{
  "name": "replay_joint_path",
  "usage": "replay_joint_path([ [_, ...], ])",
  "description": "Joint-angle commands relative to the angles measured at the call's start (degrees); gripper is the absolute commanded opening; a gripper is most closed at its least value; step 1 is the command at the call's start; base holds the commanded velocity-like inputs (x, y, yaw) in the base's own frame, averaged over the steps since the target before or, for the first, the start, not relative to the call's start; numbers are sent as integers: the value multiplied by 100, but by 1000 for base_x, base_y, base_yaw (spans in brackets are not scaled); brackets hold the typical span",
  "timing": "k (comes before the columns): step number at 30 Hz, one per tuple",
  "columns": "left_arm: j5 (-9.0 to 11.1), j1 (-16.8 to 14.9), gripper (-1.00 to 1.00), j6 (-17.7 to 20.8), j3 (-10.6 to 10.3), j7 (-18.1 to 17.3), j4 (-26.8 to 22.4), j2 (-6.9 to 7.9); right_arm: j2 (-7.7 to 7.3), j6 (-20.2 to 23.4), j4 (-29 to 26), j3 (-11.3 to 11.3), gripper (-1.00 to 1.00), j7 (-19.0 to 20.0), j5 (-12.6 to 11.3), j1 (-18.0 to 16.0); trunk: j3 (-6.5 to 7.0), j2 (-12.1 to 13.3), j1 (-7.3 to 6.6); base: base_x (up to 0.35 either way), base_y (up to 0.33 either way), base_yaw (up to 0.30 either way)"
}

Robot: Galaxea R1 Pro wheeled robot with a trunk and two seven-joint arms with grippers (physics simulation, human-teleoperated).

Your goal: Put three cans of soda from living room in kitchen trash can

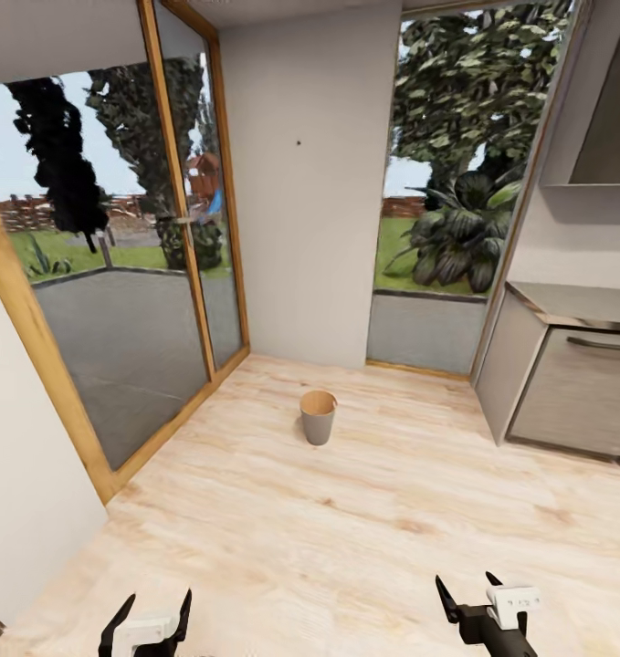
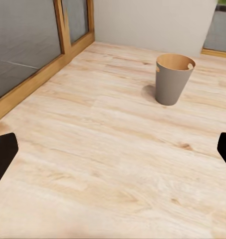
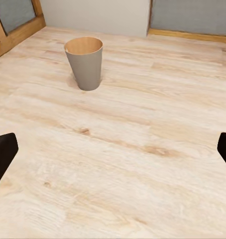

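Tash can (image 1: 318,417) upright on bare plank floor (image 1: 346,520), glass doors (image 1: 127,301) leftward, cabinet (image 1: 565,383) rightward, left claw (image 1: 145,613) and right claw (image 1: 469,593) spread, empty

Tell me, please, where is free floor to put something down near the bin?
Bare wood floor runs from the trash can back to both open end effectors, left and right. Bare floor also separates the bin from the glass door and the cabinet. It gets tighter toward the corner behind the bin.
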Motion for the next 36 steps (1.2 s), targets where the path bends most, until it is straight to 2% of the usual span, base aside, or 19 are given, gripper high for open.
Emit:
replay_joint_path([
  [1, 1, 0, 100, 0, 0, 0, 0, 0, 0, 0, 0, 5, 100, 0, 0, 0, 0, 0, 0, 0, -300, 243],
  [9, 0, -1, 100, -1, 0, 0, 0, 0, 0, 0, 0, 10, 100, 0, 0, 0, 0, 0, 0, 0, -225, 193],
  [25, -7, 0, 100, -12, -2, -4, 10, 0, 0, 0, 0, 10, 100, 0, 0, 0, 0, 0, 0, 0, -41, 19],
  [36, -8, 0, 100, -10, 0, 0, 23, -9, 0, 5, 3, 16, 100, 0, 3, 0, 0, 0, 0, 0, -249, 199],
])
